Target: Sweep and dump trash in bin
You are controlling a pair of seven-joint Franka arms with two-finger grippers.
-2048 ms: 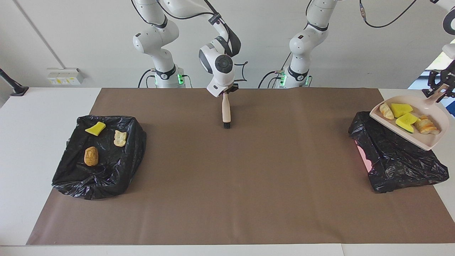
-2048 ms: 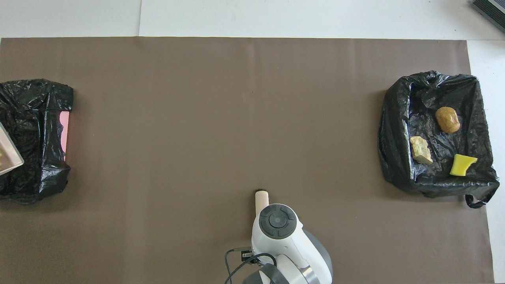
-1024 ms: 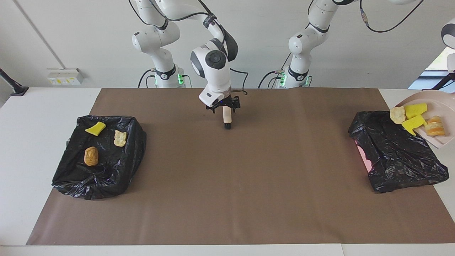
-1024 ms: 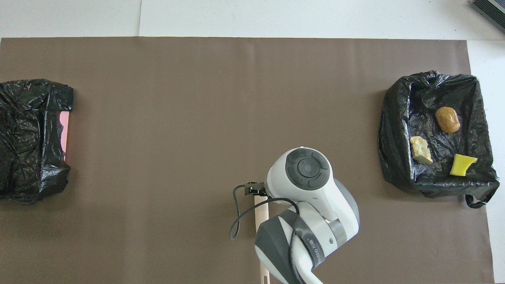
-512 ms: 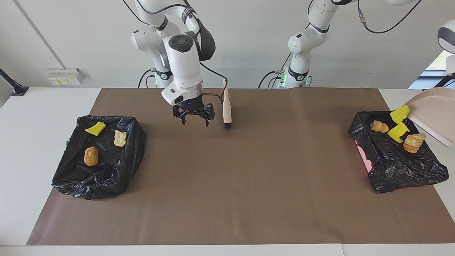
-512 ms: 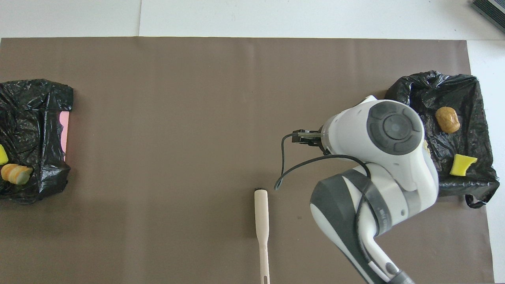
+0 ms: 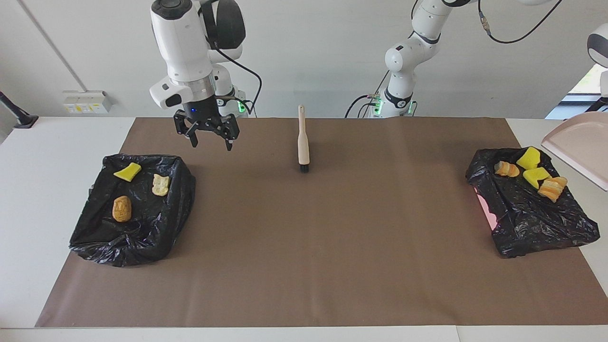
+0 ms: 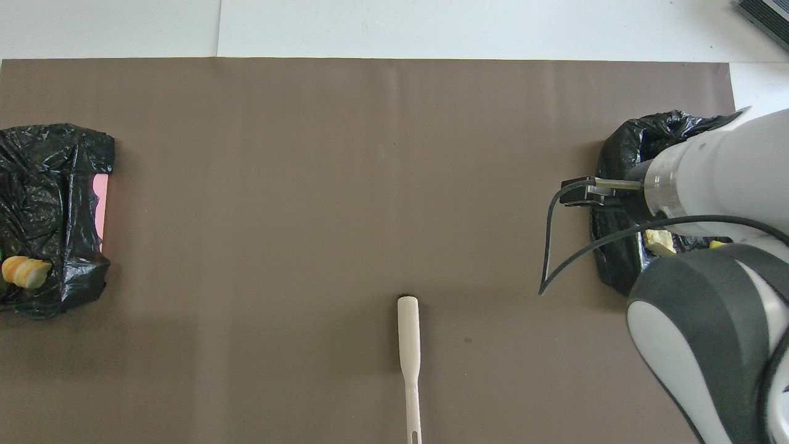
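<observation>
right gripper: hanging open over the mat, by one bin
left gripper: out of view, clenched
brush: lying mid-mat, nearest the robots
dustpan: tilting over other bin
trash: sitting in both bins

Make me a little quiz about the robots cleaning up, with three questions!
1. True or false: the brush lies on the brown mat, and no end effector holds it.
2. How many trash pieces lie on the black bag at the left arm's end, by the dustpan? A) two B) four C) seven
3. Fill in: the right end effector is ___ (open or shut).
Key: 1 true; 2 B; 3 open.
</observation>
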